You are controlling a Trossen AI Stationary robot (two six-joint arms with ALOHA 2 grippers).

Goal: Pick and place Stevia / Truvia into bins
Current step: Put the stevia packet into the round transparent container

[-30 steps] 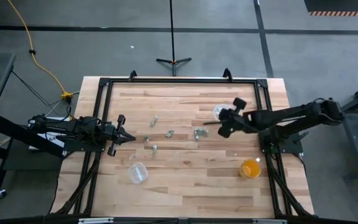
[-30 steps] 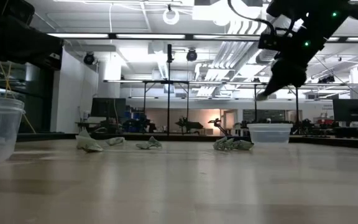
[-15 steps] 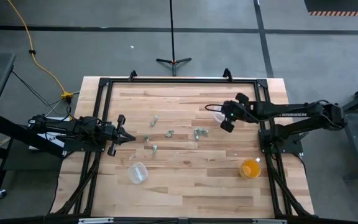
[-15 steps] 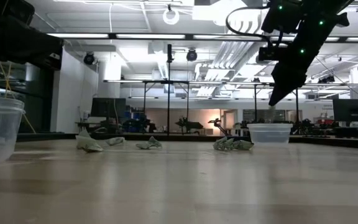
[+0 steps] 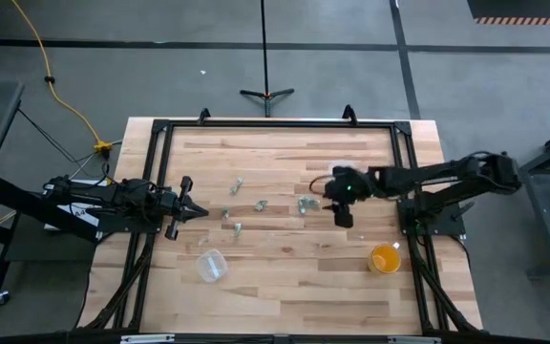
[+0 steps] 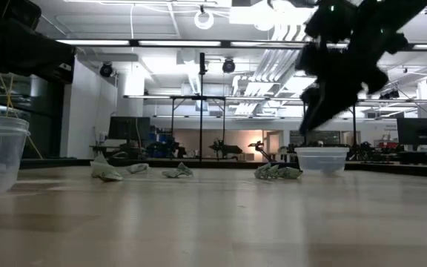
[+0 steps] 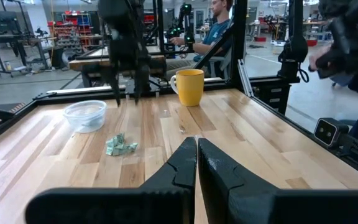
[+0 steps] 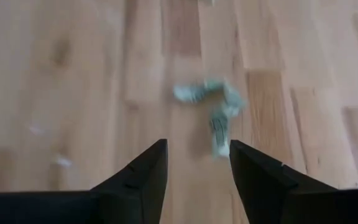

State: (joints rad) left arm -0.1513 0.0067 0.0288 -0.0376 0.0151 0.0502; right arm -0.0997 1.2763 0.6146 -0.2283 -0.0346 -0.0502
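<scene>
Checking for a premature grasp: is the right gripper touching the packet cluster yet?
Apart. Right wrist view shows the open right gripper above the table, packet cluster ahead of its fingertips.

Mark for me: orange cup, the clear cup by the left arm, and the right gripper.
orange cup [image 5: 385, 259], high view, centre of the cup's inside.
clear cup [image 5: 212, 266], high view, middle of the cup, near the left arm's side of the table.
right gripper [image 8: 194, 163], right wrist view, midway between its open fingertips, above a clump of packets.

High view: straight down over the whole worktop [image 5: 285, 277]. Low view: level across its surface toward the room. Wrist views: forward past each arm's jaws, close, sharing the clump of packets [image 8: 215, 102] near the right arm.
</scene>
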